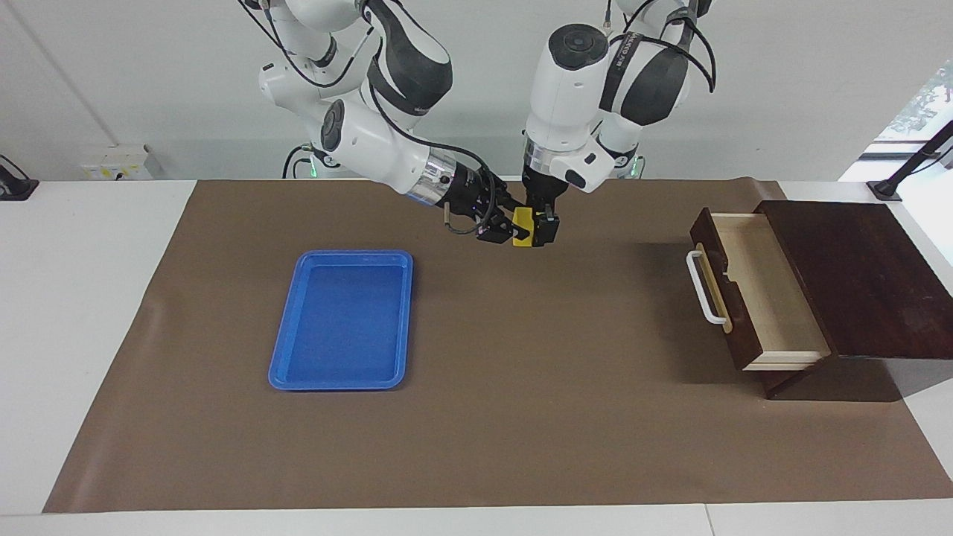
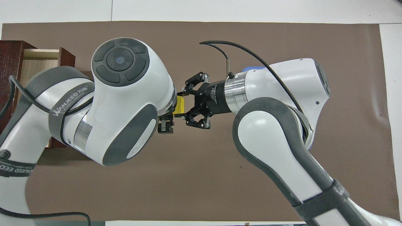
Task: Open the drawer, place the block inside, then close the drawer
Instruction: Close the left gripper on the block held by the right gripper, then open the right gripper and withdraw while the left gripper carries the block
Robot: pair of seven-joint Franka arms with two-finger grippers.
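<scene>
The yellow block hangs in the air over the brown mat, between the two arms. My right gripper comes in sideways and is shut on it; the overhead view shows its fingertips pinching the block. My left gripper points down over the block, its jaws straddling it with a small gap showing. One of its fingers shows beside the block; the rest is hidden under the arm. The dark wooden drawer stands pulled open at the left arm's end, its pale inside bare, white handle facing the table's middle.
A blue plastic tray lies on the brown mat toward the right arm's end. The dark wood box holds the drawer. In the overhead view both arms cover much of the mat.
</scene>
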